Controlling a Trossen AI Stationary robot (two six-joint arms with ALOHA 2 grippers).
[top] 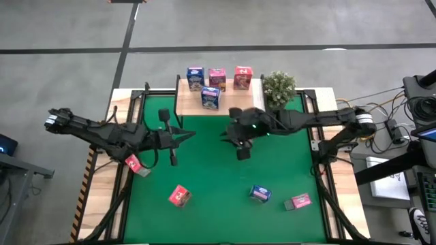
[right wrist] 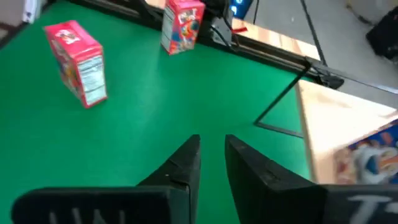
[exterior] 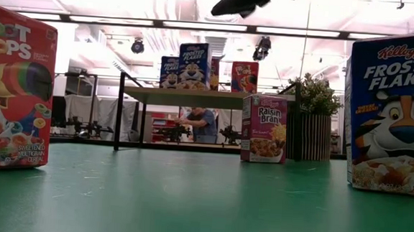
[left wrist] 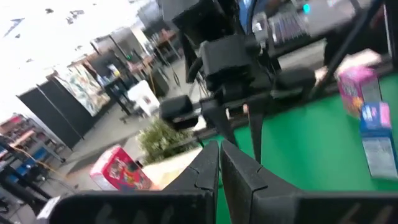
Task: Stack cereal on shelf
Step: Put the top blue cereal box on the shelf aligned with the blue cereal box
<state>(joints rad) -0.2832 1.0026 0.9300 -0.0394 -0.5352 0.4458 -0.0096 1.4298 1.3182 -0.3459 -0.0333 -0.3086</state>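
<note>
Viewing from above: we saw both arms reaching toward the middle of the green mat (top: 218, 184), with no box in either gripper.
Shelf: the wooden shelf (top: 185, 103) stood at the far edge of the mat, beside a small potted plant (top: 278, 87).
Boxes on the shelf: we counted four, a blue box (top: 195, 77), a pink box (top: 217, 77) and a red box (top: 243, 76) in a back row, and a second blue box (top: 210, 96) in front of them; we judged the row was kept to the back so that more could go in front.
Boxes on the mat: a red box (top: 133, 164) lay near the left arm, a pink-red box (top: 180, 196) nearer the front edge, a blue box (top: 259, 194) and a pink box (top: 298, 201) toward the right; all four stood well apart from the shelf, while a fifth, a pink one, stood close in front of it.
Left gripper (top: 184, 135): its fingers were pressed together on nothing; it hung above the mat, pointing toward the other arm, and we took it to be moving.
Right gripper (top: 225, 135): it hung just in front of the shelf; its fingers (right wrist: 180, 163) stood a narrow gap apart with only bare mat between them.
Judgement: we read the right arm's place as fitting a box just set down, with five left to fetch.
</note>
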